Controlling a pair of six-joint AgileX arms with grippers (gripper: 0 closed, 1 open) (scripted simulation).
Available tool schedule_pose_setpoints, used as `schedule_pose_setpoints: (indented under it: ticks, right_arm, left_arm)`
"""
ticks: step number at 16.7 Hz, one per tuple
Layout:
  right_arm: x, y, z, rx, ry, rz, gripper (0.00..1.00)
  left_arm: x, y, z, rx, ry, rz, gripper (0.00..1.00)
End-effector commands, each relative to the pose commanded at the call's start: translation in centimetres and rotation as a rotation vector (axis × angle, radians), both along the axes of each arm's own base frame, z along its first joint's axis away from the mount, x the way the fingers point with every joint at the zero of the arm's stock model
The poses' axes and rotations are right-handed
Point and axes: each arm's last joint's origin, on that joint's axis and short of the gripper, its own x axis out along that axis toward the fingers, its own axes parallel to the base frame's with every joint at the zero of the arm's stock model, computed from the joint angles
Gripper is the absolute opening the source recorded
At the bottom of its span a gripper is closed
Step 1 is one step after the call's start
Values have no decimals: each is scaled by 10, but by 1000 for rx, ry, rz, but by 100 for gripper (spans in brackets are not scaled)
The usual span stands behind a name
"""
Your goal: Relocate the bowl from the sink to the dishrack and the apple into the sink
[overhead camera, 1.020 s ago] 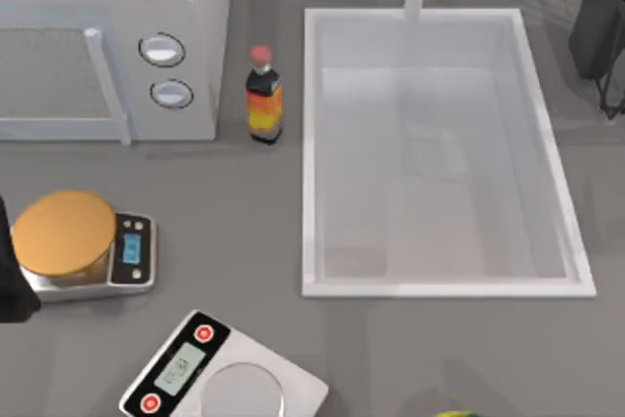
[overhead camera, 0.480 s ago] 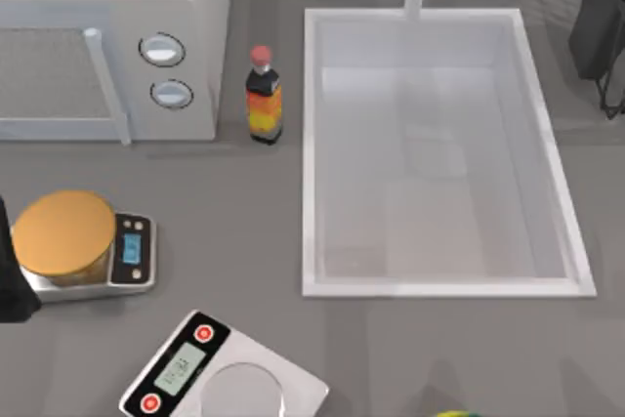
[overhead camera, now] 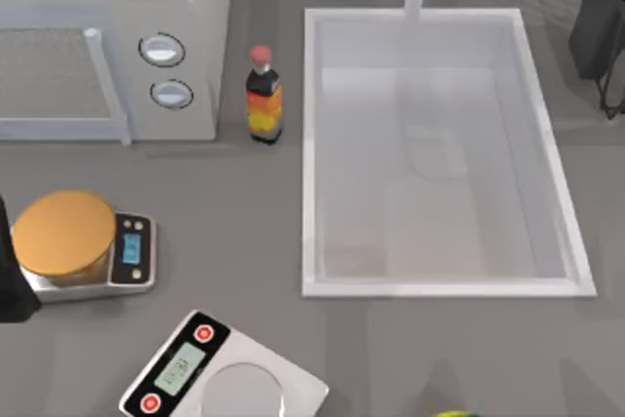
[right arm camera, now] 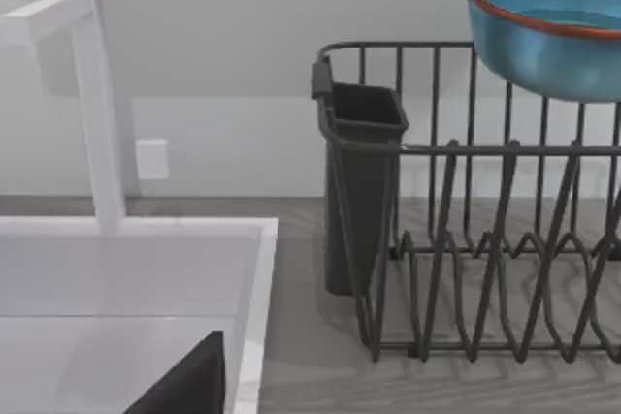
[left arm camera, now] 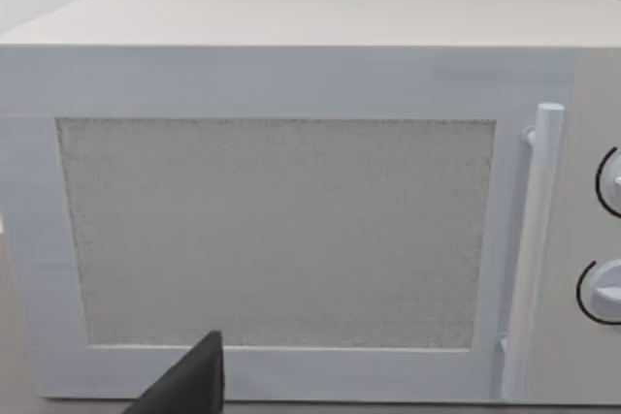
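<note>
The blue bowl point(right arm camera: 548, 21) with its reddish rim is up at the top of the wire dishrack point(right arm camera: 485, 239) in the right wrist view; I cannot tell whether it rests on the wires. The white sink point(overhead camera: 449, 288) has nothing in its basin, and its rim point(right arm camera: 262, 269) lies beside the rack. The apple is out of view. My right arm point(overhead camera: 598, 26) is out of the top view, and in its wrist view a dark part of its gripper point(right arm camera: 184, 385) shows low over the sink's rim. My left arm point(overhead camera: 8, 280) stays parked at the left edge, its gripper point(left arm camera: 189, 385) facing the microwave.
A white microwave point(overhead camera: 107, 41) fills the far left, with a sauce bottle point(overhead camera: 263, 95) beside it. An orange-topped disc point(overhead camera: 63, 233) lies on a small scale, and a second scale point(overhead camera: 225, 378) is at the front. A yellow-green round thing point(overhead camera: 454, 414) peeks at the front edge. A dark holder point(right arm camera: 354, 172) hangs on the rack.
A faint shade on the sink floor has changed shape a little. Neither arm has visibly moved.
</note>
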Motion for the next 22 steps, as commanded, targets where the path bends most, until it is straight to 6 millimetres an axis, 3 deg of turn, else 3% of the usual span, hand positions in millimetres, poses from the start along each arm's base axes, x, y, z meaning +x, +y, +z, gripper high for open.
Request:
schedule_pose_setpoints:
  ticks: [19, 22]
  right_arm:
    - [0, 0, 0, -1, 1, -1, 100]
    - [0, -3, 10, -28, 67, -28, 100]
  left_arm:
    - [0, 0, 0, 0, 0, 0, 100]
    - [0, 0, 0, 0, 0, 0, 100]
